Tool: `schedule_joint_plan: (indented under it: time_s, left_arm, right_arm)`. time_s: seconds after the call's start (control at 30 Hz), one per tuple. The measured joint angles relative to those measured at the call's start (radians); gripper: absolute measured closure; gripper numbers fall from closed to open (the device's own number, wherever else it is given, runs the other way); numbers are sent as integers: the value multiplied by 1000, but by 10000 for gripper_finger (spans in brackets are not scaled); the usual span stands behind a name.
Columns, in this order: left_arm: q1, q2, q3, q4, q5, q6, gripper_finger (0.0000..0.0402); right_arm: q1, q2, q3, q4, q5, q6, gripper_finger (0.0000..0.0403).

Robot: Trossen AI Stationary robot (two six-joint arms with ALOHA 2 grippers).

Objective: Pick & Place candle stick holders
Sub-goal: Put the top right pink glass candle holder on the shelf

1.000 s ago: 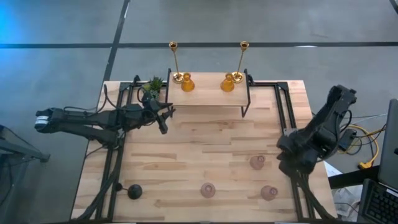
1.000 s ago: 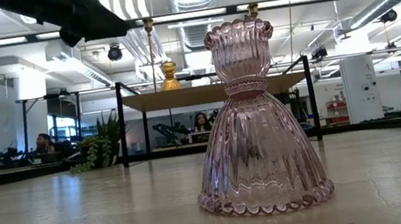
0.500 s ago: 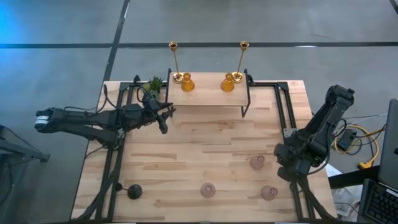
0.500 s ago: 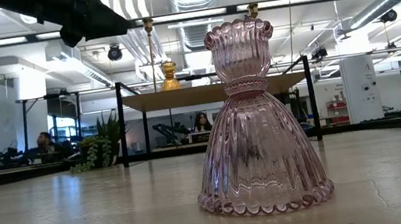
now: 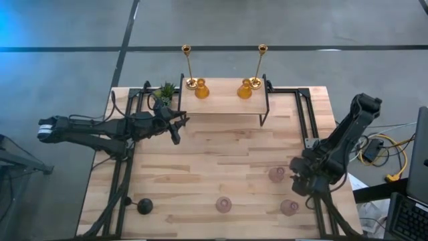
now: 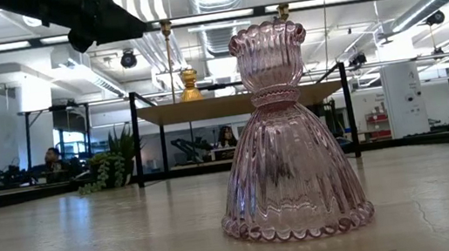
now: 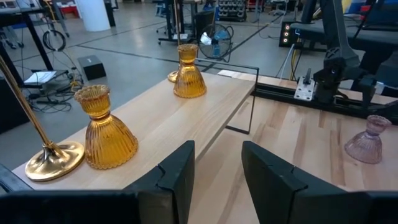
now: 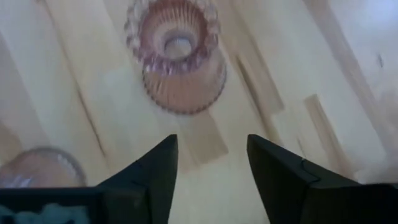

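Three pink glass candle stick holders stand on their wide bases on the wooden table: one at the right, one at the near right and one at near centre, the last filling the low view. A black holder stands near left. Two amber holders and two tall brass sticks stand on the raised shelf. My right gripper is open above the table, just short of a pink holder. My left gripper is open, left of the shelf.
A small green plant stands at the shelf's left end, close to my left gripper. Black frame rails run along the table's left and right sides. Bare wood lies between the shelf and the pink holders.
My right arm has reached from the table's right edge toward the left and the near edge, bringing its gripper close to the right-hand pink holder. No holder has moved.
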Motion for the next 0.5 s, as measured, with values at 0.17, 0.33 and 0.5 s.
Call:
schedule_joint_plan:
  time_s: [0.17,0.33,0.5]
  left_arm:
    - [0,0,0,0,2,9,264]
    - [0,0,0,0,2,15,264]
    - [0,0,0,-1,4,16,264]
  right_arm:
    - [0,51,-18,68,42,3,181]
    - [0,114,-34,152,92,3,164]
    - [-1,173,-32,169,192,46,169]
